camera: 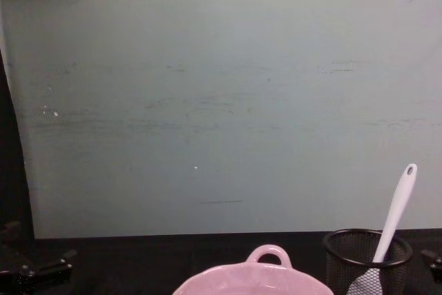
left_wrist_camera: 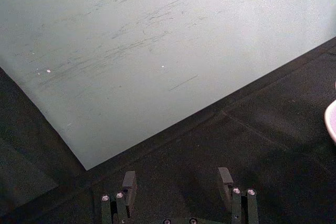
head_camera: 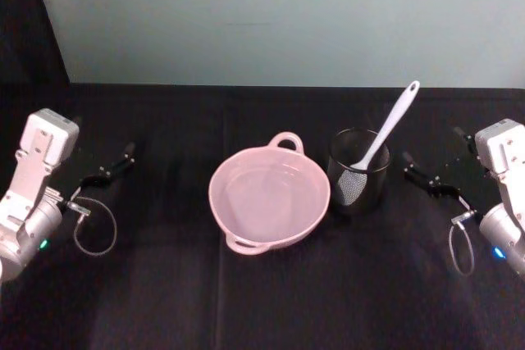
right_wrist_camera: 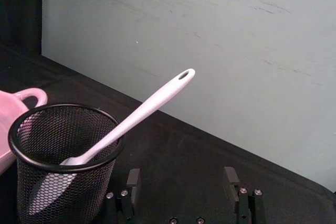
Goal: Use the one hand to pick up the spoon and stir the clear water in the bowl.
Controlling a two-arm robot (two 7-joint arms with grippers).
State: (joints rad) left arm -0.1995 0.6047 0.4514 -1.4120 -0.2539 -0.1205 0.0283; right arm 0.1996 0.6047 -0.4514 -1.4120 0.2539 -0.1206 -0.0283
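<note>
Left of right pincer (right_wrist_camera: 181, 179), spoon (right_wrist_camera: 137, 114) leans in cup (right_wrist_camera: 94, 187).

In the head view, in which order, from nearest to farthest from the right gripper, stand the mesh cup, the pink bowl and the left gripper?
1. The mesh cup, just left of the right gripper.
2. The pink bowl, in the middle.
3. The left gripper, at the far left.
</note>
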